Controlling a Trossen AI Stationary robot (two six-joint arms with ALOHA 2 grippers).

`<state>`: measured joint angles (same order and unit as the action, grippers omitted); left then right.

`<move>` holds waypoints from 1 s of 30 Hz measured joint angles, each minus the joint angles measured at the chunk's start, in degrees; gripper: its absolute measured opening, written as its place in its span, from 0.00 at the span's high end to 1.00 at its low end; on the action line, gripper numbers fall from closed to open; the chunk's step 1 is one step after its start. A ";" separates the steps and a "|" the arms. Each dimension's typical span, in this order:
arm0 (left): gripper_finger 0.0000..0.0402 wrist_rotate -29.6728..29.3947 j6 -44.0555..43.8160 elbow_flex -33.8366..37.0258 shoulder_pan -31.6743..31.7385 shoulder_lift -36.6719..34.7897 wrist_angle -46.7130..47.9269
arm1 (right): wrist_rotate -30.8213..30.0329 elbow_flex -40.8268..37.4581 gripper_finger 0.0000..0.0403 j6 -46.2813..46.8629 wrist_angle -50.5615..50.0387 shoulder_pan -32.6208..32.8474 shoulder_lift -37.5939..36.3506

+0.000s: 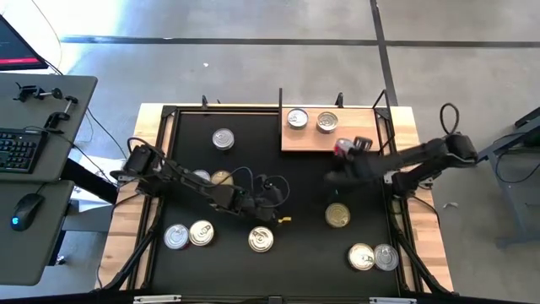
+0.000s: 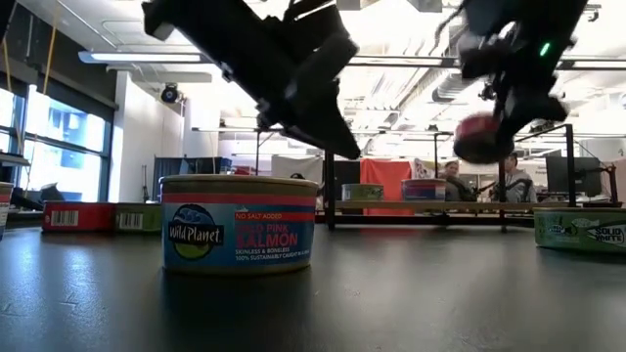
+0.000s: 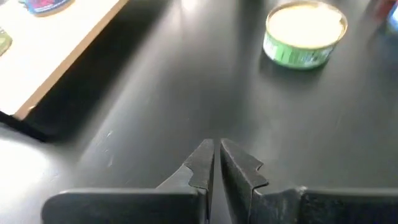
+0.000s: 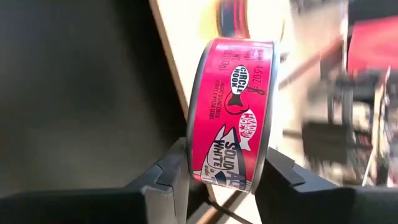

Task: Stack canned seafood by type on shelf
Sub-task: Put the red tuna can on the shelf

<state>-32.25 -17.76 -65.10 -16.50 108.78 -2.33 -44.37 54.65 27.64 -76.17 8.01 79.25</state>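
Red-sided round seafood tin [image 4: 231,112] sat clamped in my right gripper [image 4: 221,165] beside the light-brown wooden shelf [image 1: 308,141]; left gripper [image 3: 216,163] nearly closed, empty.

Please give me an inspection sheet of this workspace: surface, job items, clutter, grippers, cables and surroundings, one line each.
Surface: black mat on a wooden table, with a wooden shelf at its far edge.
Job's things: two cans on the shelf; about nine loose cans on the mat, including a salmon can; red can in the air.
Clutter: small yellow bit on the left gripper's tip.
Grippers: left gripper shut and empty above the mat; right gripper shut on the red can, near the shelf's edge.
Cables: black cables along both arms.
Surroundings: desk with keyboard and mouse; people seated far behind.
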 joint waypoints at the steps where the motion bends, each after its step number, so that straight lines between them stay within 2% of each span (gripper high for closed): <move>1: 0.95 -0.02 0.06 0.00 -0.11 0.51 -1.92 | 0.44 -1.48 0.72 -1.99 1.18 -3.13 0.12; 5: 0.95 -0.06 0.90 0.00 -0.89 1.80 -7.21 | 1.17 -6.25 0.72 -8.63 6.63 -14.84 0.15; 10: 0.95 -0.04 1.40 0.00 -1.78 2.07 -8.33 | 2.99 -8.68 0.72 -17.29 14.87 -23.07 0.22; 12: 0.95 -0.06 1.41 0.00 -2.07 2.07 -8.33 | 2.82 -8.71 0.69 -20.36 17.28 -25.01 0.17; 16: 0.95 -0.08 1.42 0.00 -2.06 2.07 -8.33 | 2.84 -8.70 0.46 -25.34 22.22 -28.31 0.15; 19: 0.95 -0.08 1.42 0.00 -2.06 2.07 -8.18 | 2.98 -8.67 0.34 -28.53 23.72 -30.43 0.15; 22: 0.95 -0.08 1.42 0.00 -2.06 2.07 -8.24 | 2.88 -8.65 0.30 -30.25 22.62 -32.49 0.13; 27: 0.95 -0.08 1.47 0.00 -2.28 2.07 -8.20 | 3.32 -8.61 0.29 -27.70 19.70 -34.64 0.11; 30: 0.95 -0.08 1.45 0.00 -2.33 2.07 -8.24 | 8.50 -8.41 0.30 -27.85 19.56 -35.26 -0.52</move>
<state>-32.34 -16.32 -65.10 -18.83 110.85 -10.57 -35.88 46.24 -0.21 -56.61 -27.25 78.72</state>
